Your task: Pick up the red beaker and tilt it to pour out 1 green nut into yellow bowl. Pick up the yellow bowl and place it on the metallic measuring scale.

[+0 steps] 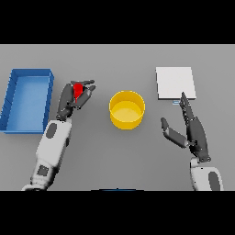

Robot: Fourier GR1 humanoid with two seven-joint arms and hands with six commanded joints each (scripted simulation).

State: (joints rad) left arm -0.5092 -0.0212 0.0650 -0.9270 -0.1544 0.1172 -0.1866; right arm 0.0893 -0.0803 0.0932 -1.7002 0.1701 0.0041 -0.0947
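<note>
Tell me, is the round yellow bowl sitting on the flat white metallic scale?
No, the round yellow bowl stands on the grey table, apart from the flat white metallic scale further right.

L hand [75, 97]: fingers curled, gripping | R hand [192, 131]: fingers straight, thumb out, hovering

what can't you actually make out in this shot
- Red beaker, head view: mostly covered by the left robot hand curled round it; its contents, any green nut, cannot be seen.
- Yellow bowl: looks empty; something tiny would not show.
- Metallic scale: front edge partly behind the open right robot hand fingertips.
</note>
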